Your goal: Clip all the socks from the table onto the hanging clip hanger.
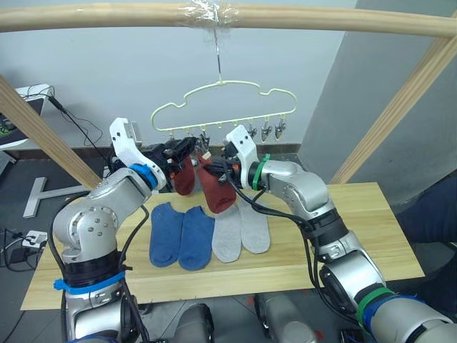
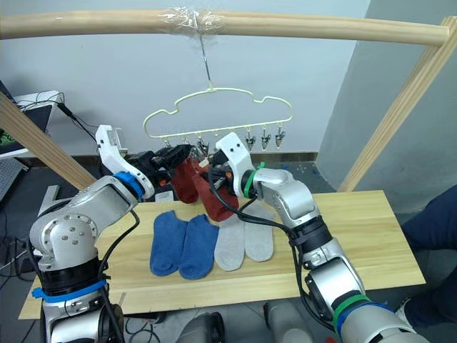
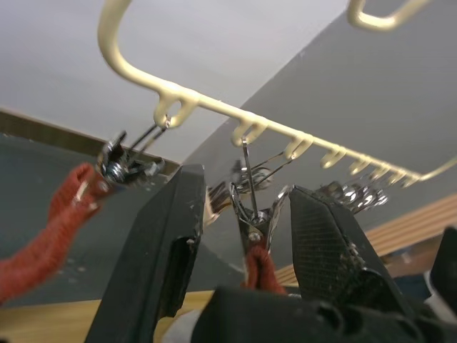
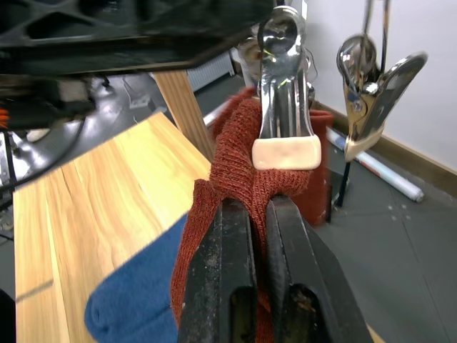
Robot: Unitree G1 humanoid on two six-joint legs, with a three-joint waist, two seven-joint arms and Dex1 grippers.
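The pale-yellow clip hanger [image 1: 221, 83] hangs from a wooden pole above the table [image 1: 343, 236]. One rust-red sock [image 1: 184, 179] dangles from a clip. A second red sock [image 1: 216, 189] hangs beside it, its top edge in a metal clip [image 4: 285, 136]. My right gripper [image 4: 260, 236] is shut on this sock just below the clip. My left gripper [image 3: 246, 187] is open, its fingers [image 3: 161, 243] on either side of that clip [image 3: 251, 218]. Two blue socks [image 1: 181, 236] and two light grey socks [image 1: 241, 231] lie side by side on the table.
Free clips [image 1: 265, 130] hang on the hanger's right end. Slanted frame poles [image 1: 43, 136] [image 1: 400, 107] flank the table. A person's dark blue trouser leg [image 1: 432, 214] is at the table's right end. Cables and a power strip [image 1: 32, 239] lie on the floor at left.
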